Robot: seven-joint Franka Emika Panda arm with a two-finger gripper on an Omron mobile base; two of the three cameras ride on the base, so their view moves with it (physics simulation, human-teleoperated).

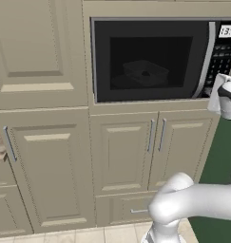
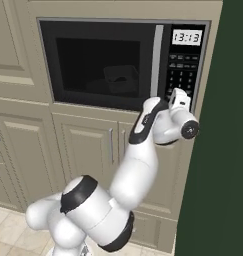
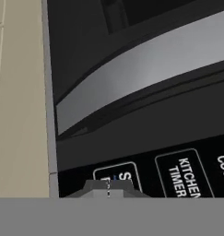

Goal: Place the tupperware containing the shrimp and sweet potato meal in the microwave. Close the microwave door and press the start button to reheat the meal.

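You are working with the gripper (image 3: 108, 189) clenched on nothing, its tips sitting right at a keypad button (image 3: 117, 177) at the lower right of the microwave (image 2: 118, 62). The tupperware (image 1: 145, 72) is resting inside, behind the closed microwave door (image 1: 150, 59), so you are pressing straight ahead.

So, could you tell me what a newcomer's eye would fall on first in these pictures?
Probably the black microwave built into the beige cabinets, its door shut and the tupperware dimly visible through the dark window. Next, the white arm reaching to the keypad at the microwave's right, with the shut gripper right against a button at the panel's bottom.
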